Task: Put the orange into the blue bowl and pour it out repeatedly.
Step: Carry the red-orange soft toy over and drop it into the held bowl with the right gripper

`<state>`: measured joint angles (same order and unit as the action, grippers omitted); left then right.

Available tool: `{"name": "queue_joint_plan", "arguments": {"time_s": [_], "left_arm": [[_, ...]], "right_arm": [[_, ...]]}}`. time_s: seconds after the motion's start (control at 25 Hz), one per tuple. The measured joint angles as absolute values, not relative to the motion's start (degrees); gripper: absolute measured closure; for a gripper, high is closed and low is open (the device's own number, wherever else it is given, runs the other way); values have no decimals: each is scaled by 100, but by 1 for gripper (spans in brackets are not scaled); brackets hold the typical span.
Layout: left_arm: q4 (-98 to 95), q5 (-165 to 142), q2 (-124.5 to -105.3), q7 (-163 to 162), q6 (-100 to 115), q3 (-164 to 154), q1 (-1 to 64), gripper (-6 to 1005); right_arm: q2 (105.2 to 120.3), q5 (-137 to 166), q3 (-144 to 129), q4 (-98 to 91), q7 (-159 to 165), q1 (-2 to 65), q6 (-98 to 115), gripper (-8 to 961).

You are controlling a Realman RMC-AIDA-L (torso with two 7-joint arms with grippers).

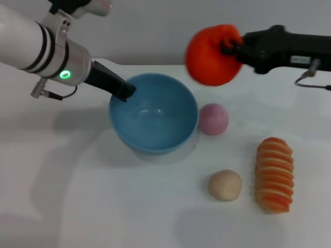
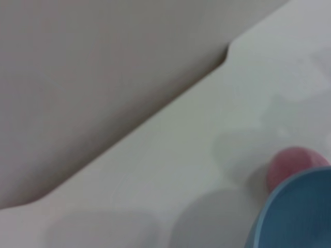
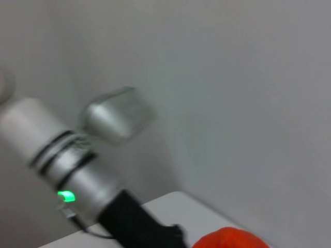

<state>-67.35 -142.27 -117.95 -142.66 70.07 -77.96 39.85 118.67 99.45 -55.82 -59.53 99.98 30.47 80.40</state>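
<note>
Fingers of the right gripper (image 1: 231,47) squeeze the orange (image 1: 211,55) high up, beside the blue bowl (image 1: 153,113), which the left gripper (image 1: 125,93) pinches at its rim. Dropped now, it would miss and roll across the worktop (image 1: 103,206).

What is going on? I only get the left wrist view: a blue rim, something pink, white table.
Observer: The left end effector grips the far-left rim of that blue bowl, which sits empty on the table.
Operator: And the fruit?
Observer: The right end effector holds the orange in the air, just right of the bowl.
Operator: Is the pink thing alone?
Observer: No. In front of the pink ball, a beige ball and a striped loaf lie on the table's right side.
</note>
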Motion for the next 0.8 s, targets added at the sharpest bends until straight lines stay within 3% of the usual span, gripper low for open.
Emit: {"name": "queue_joint_plan", "arguments": {"time_s": [0.64,0.8], "left_arm": [[-6565,-14225,-11795,-14270,6870,-7838,3899,1000],[-6556,-14226,-11794,-14271,6854,-7860,3899,1000]], "right_arm": [[11864,9867,-6876,-5421,10141,3452,7821,908],[11866,9859,-6826,-5400,10147,3441,7821,653]]}}
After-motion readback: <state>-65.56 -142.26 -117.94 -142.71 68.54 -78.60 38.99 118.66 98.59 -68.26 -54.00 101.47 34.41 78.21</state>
